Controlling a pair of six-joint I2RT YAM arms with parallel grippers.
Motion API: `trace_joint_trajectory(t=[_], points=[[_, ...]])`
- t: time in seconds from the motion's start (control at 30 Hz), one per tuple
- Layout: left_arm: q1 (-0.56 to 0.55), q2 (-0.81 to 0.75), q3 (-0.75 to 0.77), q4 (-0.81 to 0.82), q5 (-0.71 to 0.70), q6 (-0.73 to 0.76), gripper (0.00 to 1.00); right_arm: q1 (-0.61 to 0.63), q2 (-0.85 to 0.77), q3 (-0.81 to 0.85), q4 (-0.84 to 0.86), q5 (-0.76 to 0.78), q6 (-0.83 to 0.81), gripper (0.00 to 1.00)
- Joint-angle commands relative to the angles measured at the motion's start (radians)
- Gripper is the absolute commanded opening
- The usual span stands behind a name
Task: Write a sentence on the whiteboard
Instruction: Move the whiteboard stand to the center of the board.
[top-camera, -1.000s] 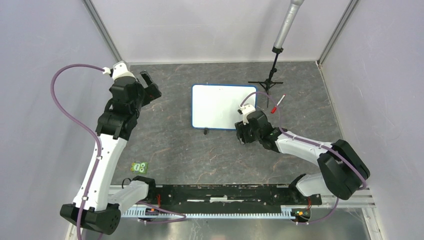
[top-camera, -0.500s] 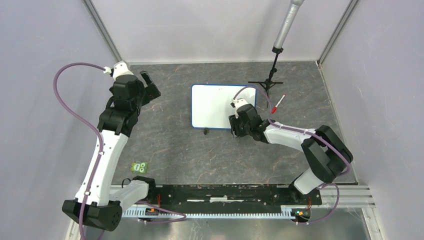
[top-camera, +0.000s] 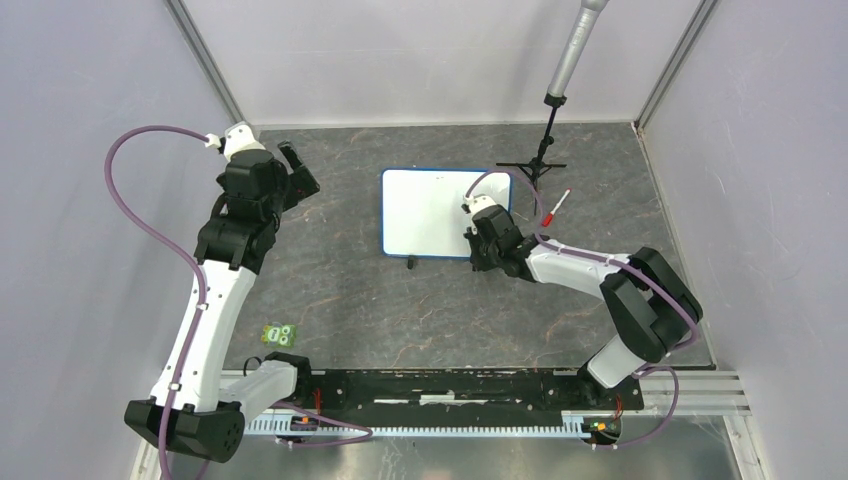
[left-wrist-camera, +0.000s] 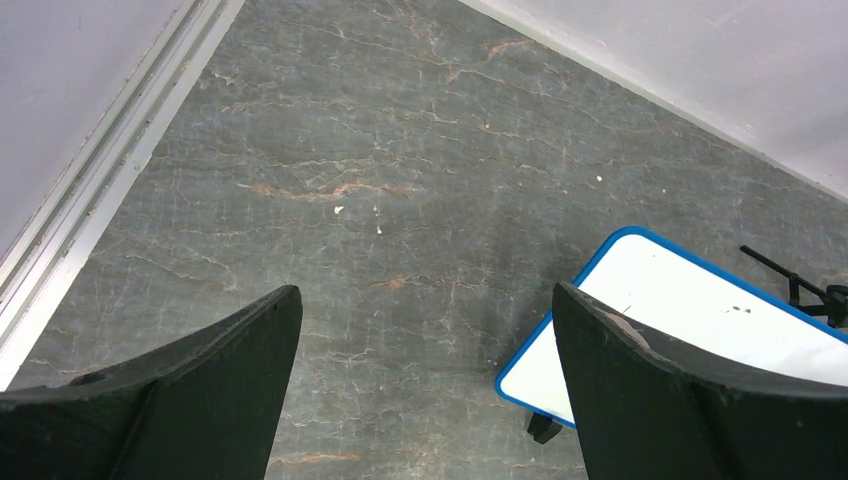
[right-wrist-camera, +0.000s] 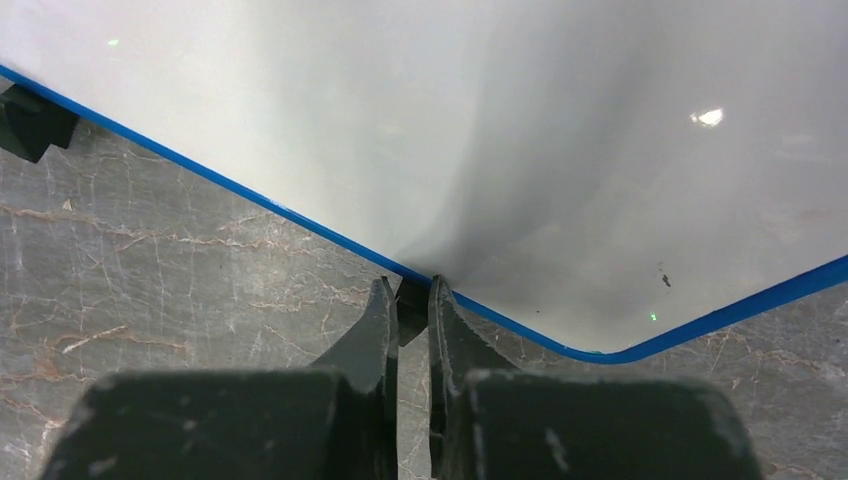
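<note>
Whiteboard (top-camera: 425, 210) looks light, stiff, slick, so right gripper (right-wrist-camera: 410, 292) clamped on its blue rim at lower right seems smart; left gripper (left-wrist-camera: 425, 295) gapes empty.

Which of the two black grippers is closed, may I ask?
The right gripper, pinching the blue-rimmed whiteboard at its edge; the left gripper hangs open.

Right hand (right-wrist-camera: 409, 300) closes its fingers on a small black foot (right-wrist-camera: 411, 322) under the whiteboard's (right-wrist-camera: 500, 130) blue rim. The whiteboard's face is bare save one dark speck (right-wrist-camera: 663, 279); a second foot (right-wrist-camera: 30, 118) juts from the rim's left stretch over the grey marbled surface (right-wrist-camera: 180, 270).
</note>
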Motion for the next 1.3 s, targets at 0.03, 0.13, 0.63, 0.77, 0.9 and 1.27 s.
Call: trace_joint_trajectory(t=[0.03,0.13,0.63,0.77,0.9,1.27], points=[[0.008,-0.007,0.009,0.01,-0.03,-0.01,1.0,-0.008,-0.039,-0.067,-0.074,-0.06,-0.129,0.01],[0.008,-0.002,0.009,0.01,-0.029,-0.01,1.0,-0.014,-0.086,-0.105,-0.082,-0.112,-0.189,0.0],[0.009,0.014,-0.004,0.019,0.03,0.005,1.0,-0.045,-0.222,-0.2,-0.242,-0.196,-0.559,0.0],[0.008,0.016,-0.004,0.022,0.034,0.009,1.0,-0.052,-0.255,-0.195,-0.298,-0.187,-0.62,0.0],[0.009,0.026,-0.004,0.025,0.047,0.01,1.0,-0.053,-0.265,-0.189,-0.365,-0.158,-0.674,0.0],[0.009,0.037,-0.003,0.032,0.069,0.004,1.0,-0.05,-0.301,-0.177,-0.483,-0.246,-0.648,0.0]])
